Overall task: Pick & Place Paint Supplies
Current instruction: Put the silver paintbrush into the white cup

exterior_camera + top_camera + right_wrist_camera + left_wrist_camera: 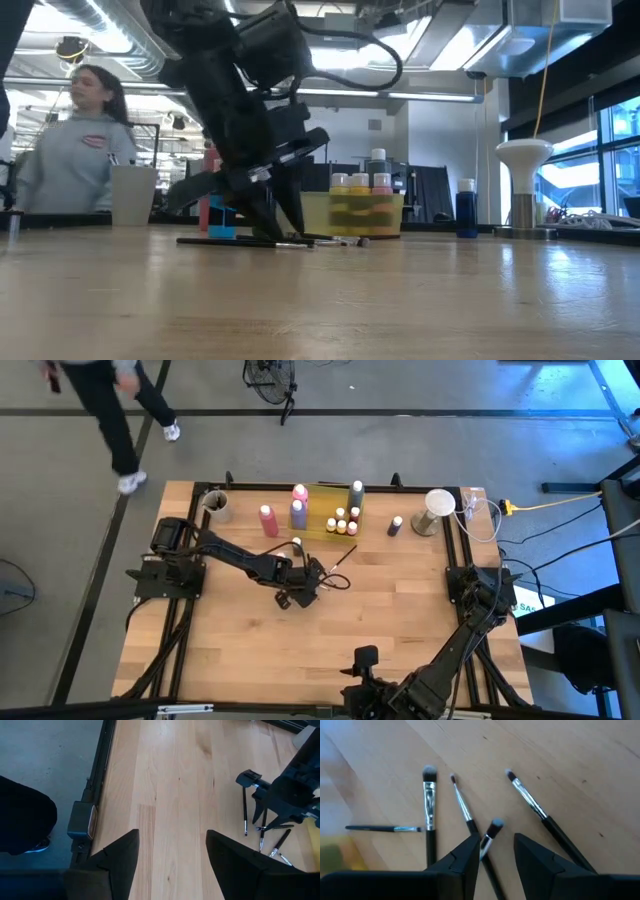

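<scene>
Several thin dark brushes lie flat on the wooden table, seen in the left wrist view: a broad one [429, 810], a thin one [385, 828], one with a fine tip [462, 810], a short one [492, 831] and one off to the side [535, 810]. My left gripper [496, 847] is open, low over them at mid-table [300, 592], its fingers on either side of the short brush. Whether it touches the brush I cannot tell. Tall pink [267, 520], purple [298, 513] and grey [357, 495] bottles stand at the far edge. My right gripper [172, 850] is open and empty near the table's front edge.
A translucent yellow tray [330, 500] holds small white-capped bottles [343, 520] at the far middle. A blue bottle [396, 526], a pale cup [215, 505] and a pale round cup on a stand [437, 510] are along the far edge. A person [110, 400] walks beyond the table.
</scene>
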Controlling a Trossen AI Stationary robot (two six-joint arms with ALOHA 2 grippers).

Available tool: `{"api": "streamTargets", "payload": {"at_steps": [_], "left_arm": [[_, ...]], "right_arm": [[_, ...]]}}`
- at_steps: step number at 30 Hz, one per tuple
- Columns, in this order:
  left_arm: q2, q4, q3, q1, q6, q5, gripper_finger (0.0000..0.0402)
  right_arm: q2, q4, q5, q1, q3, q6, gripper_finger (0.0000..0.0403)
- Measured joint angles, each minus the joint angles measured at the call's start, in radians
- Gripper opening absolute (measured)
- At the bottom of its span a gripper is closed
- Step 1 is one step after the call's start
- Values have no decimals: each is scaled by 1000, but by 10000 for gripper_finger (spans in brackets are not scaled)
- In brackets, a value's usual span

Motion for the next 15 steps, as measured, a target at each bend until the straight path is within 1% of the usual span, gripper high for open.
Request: {"api": "streamTargets", "payload": {"at_steps": [5, 15], "left_arm": [[20, 30, 4, 4, 3, 0, 115], [22, 29, 4, 14, -12, 18, 108]], "right_arm": [[0, -1, 0, 0, 0, 0, 234], [0, -3, 0, 0, 0, 0, 233]]}}
